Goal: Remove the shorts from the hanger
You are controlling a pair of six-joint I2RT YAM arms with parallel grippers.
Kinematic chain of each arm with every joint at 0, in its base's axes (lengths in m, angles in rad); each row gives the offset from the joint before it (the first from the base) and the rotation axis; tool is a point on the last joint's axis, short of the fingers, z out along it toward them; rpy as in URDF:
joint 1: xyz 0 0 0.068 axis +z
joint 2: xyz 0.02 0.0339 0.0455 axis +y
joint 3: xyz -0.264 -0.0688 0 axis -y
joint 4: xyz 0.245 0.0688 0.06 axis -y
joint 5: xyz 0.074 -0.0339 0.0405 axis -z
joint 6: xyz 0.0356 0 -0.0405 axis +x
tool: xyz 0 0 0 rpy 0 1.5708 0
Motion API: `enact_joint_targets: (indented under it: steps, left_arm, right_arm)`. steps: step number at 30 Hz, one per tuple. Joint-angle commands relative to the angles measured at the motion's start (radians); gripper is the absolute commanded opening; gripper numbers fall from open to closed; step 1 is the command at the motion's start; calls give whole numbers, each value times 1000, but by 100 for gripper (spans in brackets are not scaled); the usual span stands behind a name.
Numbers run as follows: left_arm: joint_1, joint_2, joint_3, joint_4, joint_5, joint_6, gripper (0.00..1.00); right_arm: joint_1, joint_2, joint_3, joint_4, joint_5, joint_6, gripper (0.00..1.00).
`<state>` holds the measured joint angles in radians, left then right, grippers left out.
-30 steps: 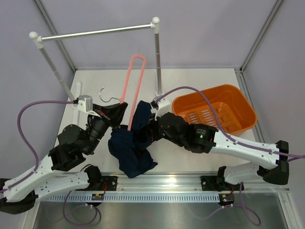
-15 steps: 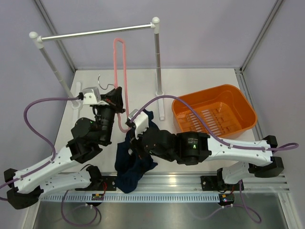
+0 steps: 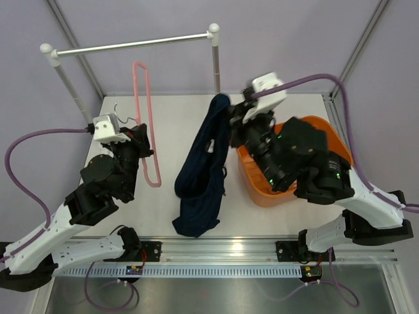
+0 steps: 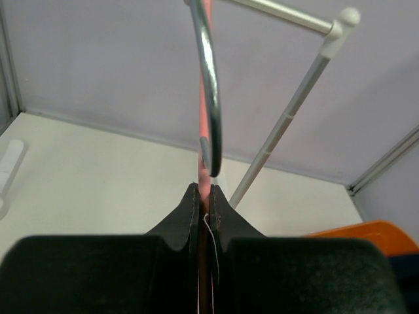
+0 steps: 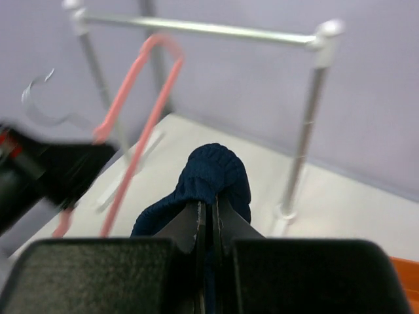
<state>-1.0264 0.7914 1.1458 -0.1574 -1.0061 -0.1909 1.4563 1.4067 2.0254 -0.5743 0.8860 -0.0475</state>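
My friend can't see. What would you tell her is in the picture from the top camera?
The right gripper holds the dark blue shorts up by one end, apart from the pink hanger, which the left gripper grips off to the left. An orange tub sits partly under the right arm, and a silver rail stands at the back.

Rail (image 3: 131, 44) across back-left of counter (image 3: 262, 221), on two posts. Shorts (image 3: 200, 170) at centre, top pinched in right claw (image 5: 208, 212), rest hanging toward near edge. Hanger (image 3: 145, 124) left of shorts, apart from them, clamped in left claw (image 4: 204, 199). Tub (image 3: 260, 193) on counter just right of shorts, partly under right arm.
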Motion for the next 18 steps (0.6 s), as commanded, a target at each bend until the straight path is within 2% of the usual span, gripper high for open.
enact_joint_targets:
  steps: [1, 3, 7, 10, 18]
  left_arm:
    - [3, -67, -70, -131, -3, -116, 0]
    - [3, -89, -110, -169, 15, -146, 0]
    - [3, -98, -158, -195, 23, -171, 0]
    - [3, -95, -187, -182, 35, -168, 0]
    - [5, -100, -186, -192, 83, -174, 0]
  right_arm:
    - [-91, -70, 48, 442, 221, -431, 0]
    - [-175, -103, 61, 640, 235, -599, 0]
    - [-278, -135, 102, 822, 238, -792, 0]
    - [-301, -169, 108, 847, 240, -827, 0]
    - [-392, -250, -27, 890, 260, -870, 0]
